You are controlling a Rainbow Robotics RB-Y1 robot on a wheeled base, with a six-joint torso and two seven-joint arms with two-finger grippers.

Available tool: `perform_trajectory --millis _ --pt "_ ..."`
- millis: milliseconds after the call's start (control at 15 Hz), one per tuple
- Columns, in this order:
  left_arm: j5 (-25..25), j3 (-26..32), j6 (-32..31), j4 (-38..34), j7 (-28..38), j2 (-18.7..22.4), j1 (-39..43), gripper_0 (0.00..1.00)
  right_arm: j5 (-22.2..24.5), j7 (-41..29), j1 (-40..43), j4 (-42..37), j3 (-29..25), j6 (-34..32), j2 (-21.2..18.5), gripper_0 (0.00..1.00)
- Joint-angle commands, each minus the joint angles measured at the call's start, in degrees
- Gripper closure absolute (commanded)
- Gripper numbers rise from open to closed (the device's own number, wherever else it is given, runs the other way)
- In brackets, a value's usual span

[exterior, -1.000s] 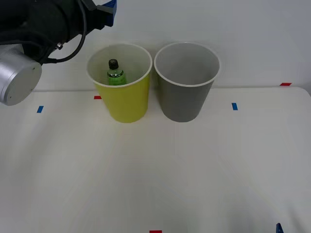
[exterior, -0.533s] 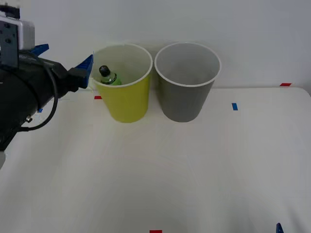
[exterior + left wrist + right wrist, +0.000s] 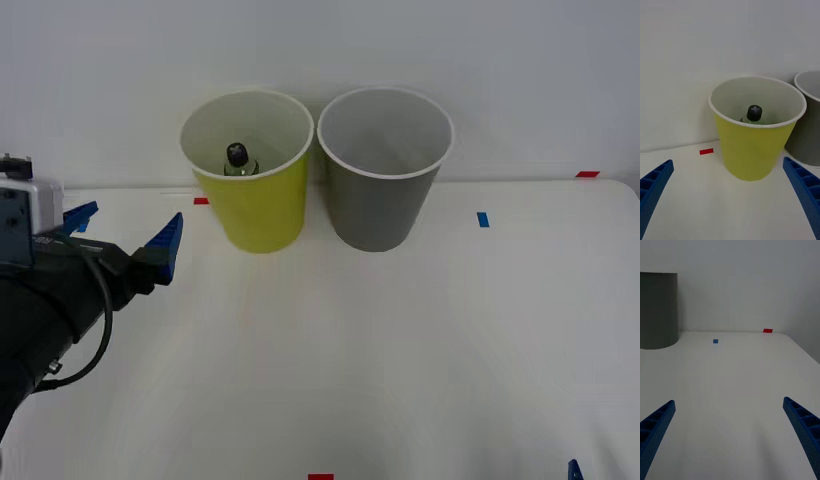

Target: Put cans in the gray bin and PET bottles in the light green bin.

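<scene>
Now you see the white desk point(image 3: 400, 340) spreading in front of the robot, and at its far side, close to the wall, two big bins stand upright side by side. On the left is the light green bin point(image 3: 256, 205), and just beside it, on the right, is the gray bin point(image 3: 380, 205); their rims are almost touching. Your left hand point(image 3: 122, 228) hangs over the left part of the desk, nearer to you than the light green bin and apart from it, with its blue fingers point(image 3: 165, 246) spread wide and nothing between them. Your right hand point(image 3: 730, 438) is low over the right part of the desk, also with the fingers apart and holding nothing. The PET bottle point(image 3: 238, 160) is inside the light green bin, and its black cap point(image 3: 754, 112) points up, below the rim. Small red and blue tape marks point(image 3: 483, 219) lie on the desk.
</scene>
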Motion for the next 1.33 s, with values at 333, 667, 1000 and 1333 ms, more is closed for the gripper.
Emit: perform_trajectory --millis 333,667,1000,1333 --pt "-0.7 -4.5 -21.1 5.5 -7.1 -3.0 10.2 0.00 0.0 0.0 0.0 0.0 0.0 0.0 0.0 0.00" --pt "-3.8 -8.5 -42.6 13.0 -5.3 -0.1 21.1 0.00 0.0 0.0 0.0 0.0 0.0 0.0 0.0 0.00" --pt "-6.9 -12.7 -63.3 24.8 -4.5 0.6 26.3 0.00 0.0 0.0 0.0 0.0 0.0 0.0 0.0 0.00" --pt "-11.1 -15.3 -69.8 33.1 -3.9 1.3 27.1 0.00 0.0 0.0 0.0 0.0 0.0 0.0 0.0 0.00"
